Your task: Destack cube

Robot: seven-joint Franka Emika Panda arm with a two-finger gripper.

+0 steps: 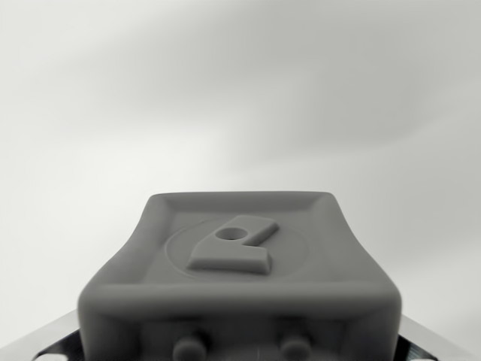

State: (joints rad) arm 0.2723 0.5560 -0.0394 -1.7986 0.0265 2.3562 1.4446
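Wrist view is filled at the bottom by the hand [239, 274]: a grey moulded pad with a raised logo, so I can't tell if the fingers are spread or pressed together. Beyond it only blank pale surface, maybe bench; no cube in view, likely hidden or out of frame.

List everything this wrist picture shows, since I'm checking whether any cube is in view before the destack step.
cube: 0, none visible anywhere in the wrist view
background surface: 1, plain pale grey, blurred, fills the upper part and both sides
grey moulded block: 1, matte grey with a raised emblem and a small hole on its face, lower centre; apparently part of the robot's own gripper
shiny metal part: 1, silver, showing at both bottom corners behind the block
gripper fingers: not in view, so open or shut cannot be judged
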